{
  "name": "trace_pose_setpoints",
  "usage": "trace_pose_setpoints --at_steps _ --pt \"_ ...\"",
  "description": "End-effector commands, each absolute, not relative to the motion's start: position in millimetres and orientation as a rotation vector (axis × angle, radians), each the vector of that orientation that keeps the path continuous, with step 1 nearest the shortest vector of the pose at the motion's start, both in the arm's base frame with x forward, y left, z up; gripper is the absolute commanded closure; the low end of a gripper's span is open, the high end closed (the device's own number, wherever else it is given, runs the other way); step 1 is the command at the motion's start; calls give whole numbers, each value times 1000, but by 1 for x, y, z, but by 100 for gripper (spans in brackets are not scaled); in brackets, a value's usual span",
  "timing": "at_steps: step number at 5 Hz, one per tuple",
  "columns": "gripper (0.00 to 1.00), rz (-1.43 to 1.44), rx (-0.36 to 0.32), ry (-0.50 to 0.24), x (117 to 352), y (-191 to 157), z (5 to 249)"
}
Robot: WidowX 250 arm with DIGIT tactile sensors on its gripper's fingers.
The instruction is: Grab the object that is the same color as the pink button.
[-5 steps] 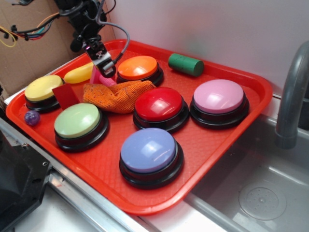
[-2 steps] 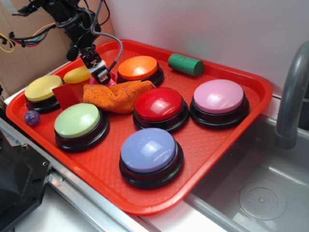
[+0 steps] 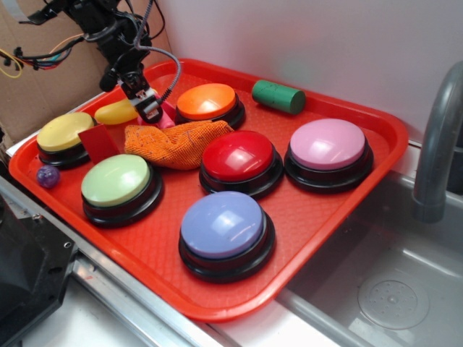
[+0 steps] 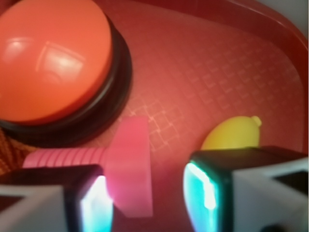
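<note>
The small bright pink toy piece (image 3: 167, 116) lies on the red tray (image 3: 217, 309) between the orange button (image 3: 207, 101) and the orange cloth (image 3: 177, 142). In the wrist view its flat flange (image 4: 130, 164) sits between my fingers, close to the left fingertip (image 4: 96, 205), and its ribbed stem points left. My gripper (image 3: 149, 108) is low over it and open (image 4: 149, 200), with a clear gap to the right fingertip (image 4: 203, 193). The light pink dome button (image 3: 327, 144) stands at the tray's right.
A yellow lemon-shaped toy (image 3: 118, 112) lies just left of the gripper, also in the wrist view (image 4: 231, 135). Red (image 3: 237, 155), lavender-blue (image 3: 223, 224), green (image 3: 116, 181) and yellow (image 3: 65, 132) buttons, a red square (image 3: 98, 143), a green cylinder (image 3: 278, 96) and a purple ball (image 3: 48, 176) share the tray. A faucet (image 3: 438, 144) stands right.
My gripper has shifted a little left and back over the last second and now sits around the pink piece. It has barely moved in the last half second.
</note>
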State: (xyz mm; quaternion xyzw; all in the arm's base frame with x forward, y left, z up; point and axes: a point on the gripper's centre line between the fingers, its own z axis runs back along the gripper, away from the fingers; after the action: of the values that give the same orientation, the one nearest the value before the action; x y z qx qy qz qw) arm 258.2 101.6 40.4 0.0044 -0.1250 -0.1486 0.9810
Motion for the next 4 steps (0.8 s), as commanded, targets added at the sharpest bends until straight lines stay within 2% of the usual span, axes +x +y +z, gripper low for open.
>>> trace_pose_setpoints --at_steps 1,3,4 --pt "100 -311 31 -285 264 102 56" --pt "100 -261 21 -278 265 103 65" --pt "100 -154 43 -246 261 103 89"
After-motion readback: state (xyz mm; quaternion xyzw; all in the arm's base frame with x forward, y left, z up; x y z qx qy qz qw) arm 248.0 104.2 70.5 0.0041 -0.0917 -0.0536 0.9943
